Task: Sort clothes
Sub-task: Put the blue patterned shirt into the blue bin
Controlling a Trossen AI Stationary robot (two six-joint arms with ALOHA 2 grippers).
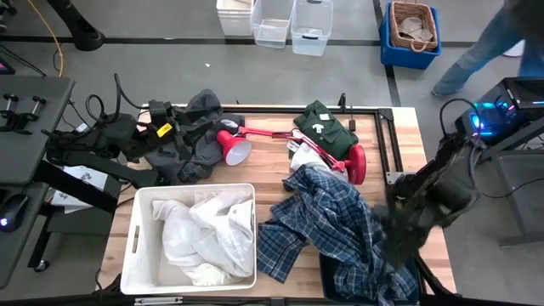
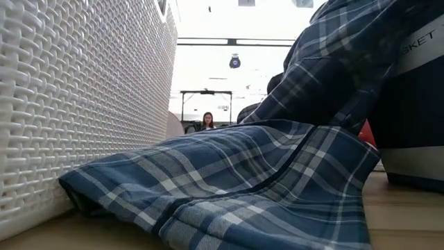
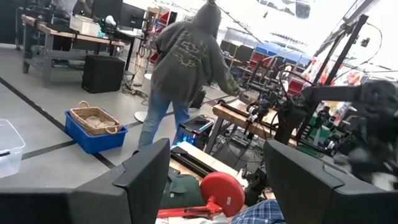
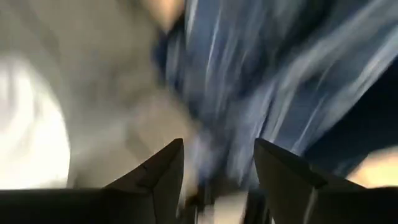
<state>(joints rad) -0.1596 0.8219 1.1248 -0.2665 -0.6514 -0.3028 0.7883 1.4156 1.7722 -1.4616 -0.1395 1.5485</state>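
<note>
Right end effector [image 1: 399, 242]: fingers apart, grasping nothing, over the plaid shirt [image 1: 327, 212] beside the white bin [image 1: 136, 242]. Left end effector [image 3: 214, 180]: fingers spread, empty, over the dark grey garment [image 1: 191, 136] beyond that bin. White clothes [image 1: 200, 234] inside it.

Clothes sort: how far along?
Done: white garments sit in the white bin. In hand: plaid shirt draped half over the navy bin, right claw open beside it. Left: dark grey garment and green garment on the table.
</note>
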